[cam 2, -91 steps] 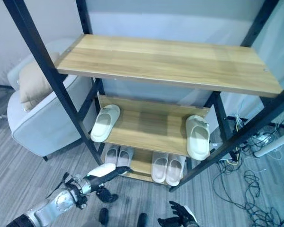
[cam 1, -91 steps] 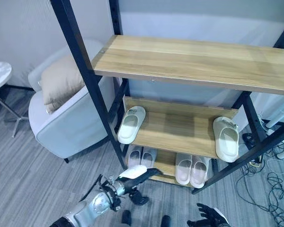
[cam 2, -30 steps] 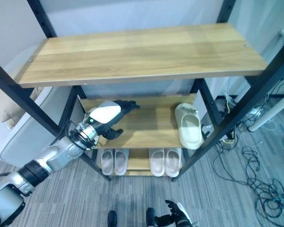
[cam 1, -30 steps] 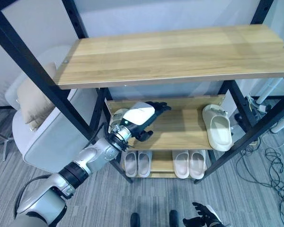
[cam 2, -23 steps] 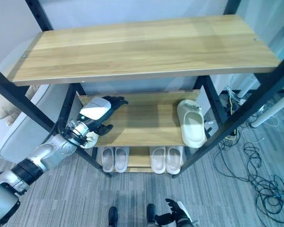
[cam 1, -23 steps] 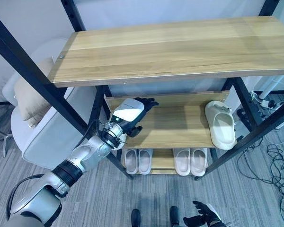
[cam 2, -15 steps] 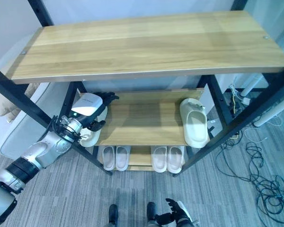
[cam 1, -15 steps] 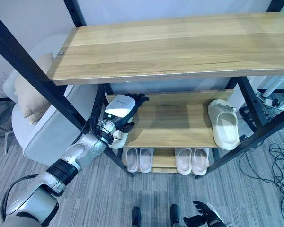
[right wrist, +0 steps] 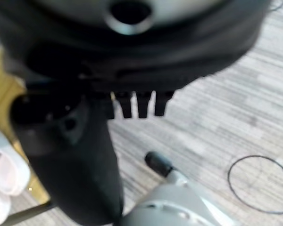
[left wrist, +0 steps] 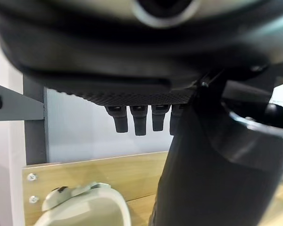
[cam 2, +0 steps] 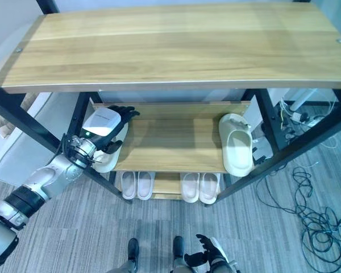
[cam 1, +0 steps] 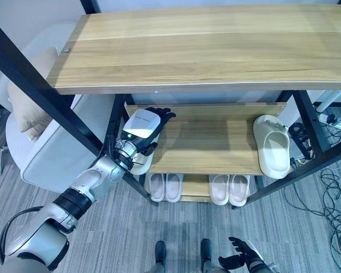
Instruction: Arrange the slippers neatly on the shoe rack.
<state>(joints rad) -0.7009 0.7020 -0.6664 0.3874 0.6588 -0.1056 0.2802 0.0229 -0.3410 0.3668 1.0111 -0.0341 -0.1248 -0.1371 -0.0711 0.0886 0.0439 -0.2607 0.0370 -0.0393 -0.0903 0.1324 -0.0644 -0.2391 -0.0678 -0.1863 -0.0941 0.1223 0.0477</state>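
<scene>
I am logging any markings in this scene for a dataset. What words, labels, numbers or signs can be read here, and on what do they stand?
None can be read.
The shoe rack has plain wooden shelves with no label or number.
The slippers, such as the one at the right of the middle shelf, show no readable print.
The left hand bears a white cover; any marking on it is too small to read.

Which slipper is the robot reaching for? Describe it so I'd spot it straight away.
Find the wooden shoe rack and its middle shelf. At that shelf's left end, under the left hand, lies a lone pale slipper, far from the slipper at the right end.
</scene>
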